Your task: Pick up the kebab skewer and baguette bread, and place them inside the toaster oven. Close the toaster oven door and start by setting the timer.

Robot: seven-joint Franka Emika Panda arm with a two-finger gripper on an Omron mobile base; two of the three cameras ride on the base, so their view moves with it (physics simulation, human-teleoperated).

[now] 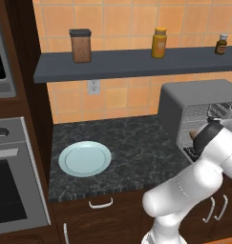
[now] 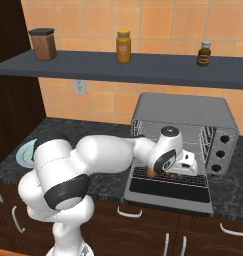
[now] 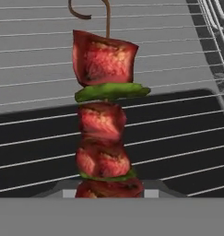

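Skewer (image 3: 104,124) delivery is the step in hand: the pincer (image 2: 165,175) is at the mouth of the oven (image 2: 185,125), just above the lowered door (image 2: 168,189), with the kebab running out ahead of it over the wire rack (image 3: 178,60). In the hand view the meat and green chunks stand in a line straight off the pincer, hook end farthest away, rack bars behind and below them.

The fingertips themselves are hidden behind the lowest chunk, so the grip is a judgement: the jaws look about half closed and the skewer sits fixed along their axis, which suggests it is clamped by its near end. Whether it already touches the rack I cannot tell.

Next move, as I read it: lower until the skewer rests on the bars, spread the jaws, draw straight back out over the door without snagging the hook.

Well behind the pincer, to the arm's left, the plate (image 1: 84,158) on the counter (image 1: 136,143) carries no loaf, and I cannot make out the bread anywhere. Door closing and timer are not yet done.
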